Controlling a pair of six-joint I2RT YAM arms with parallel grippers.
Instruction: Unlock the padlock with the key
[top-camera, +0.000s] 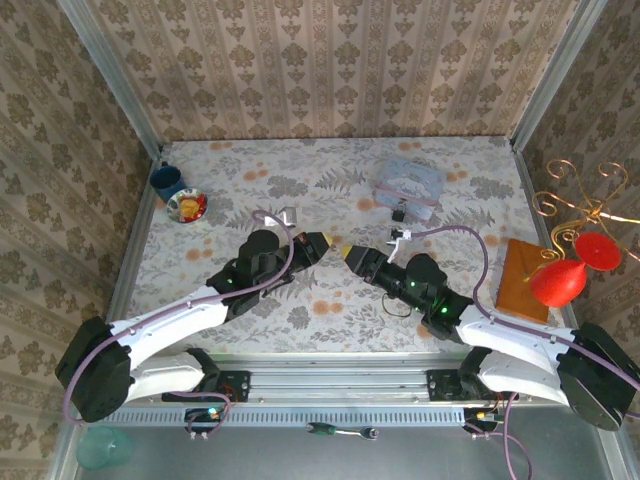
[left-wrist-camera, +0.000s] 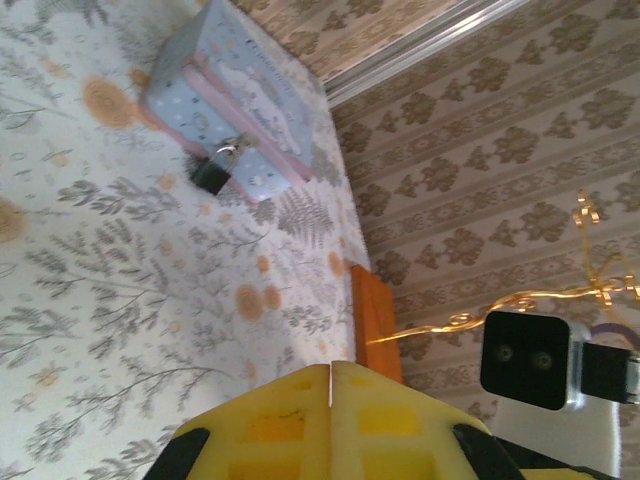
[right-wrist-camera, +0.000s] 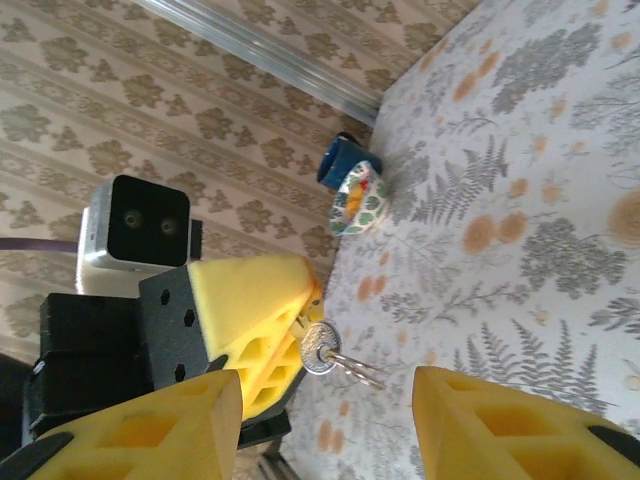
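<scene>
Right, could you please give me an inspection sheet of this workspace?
Surface: flowered cloth, flat.
Job's things: padlock at the box's near edge; key pinched in left gripper.
Clutter: cup, bowl, orange board.
Grippers: left shut on the key; right gripper open, facing it.
Cables: purple cables loop over both arms.
Surroundings: patterned walls; red ornament at right.

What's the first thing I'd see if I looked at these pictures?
Two robot arms meet nose to nose in the middle of the flowery table, the left gripper and right gripper almost touching. The left one's yellow fingers pinch a small silvery key, and the right one's jaws are open just in front of it. Farther back on the right, a tiny black padlock sits at the edge of a light-blue box.
</scene>
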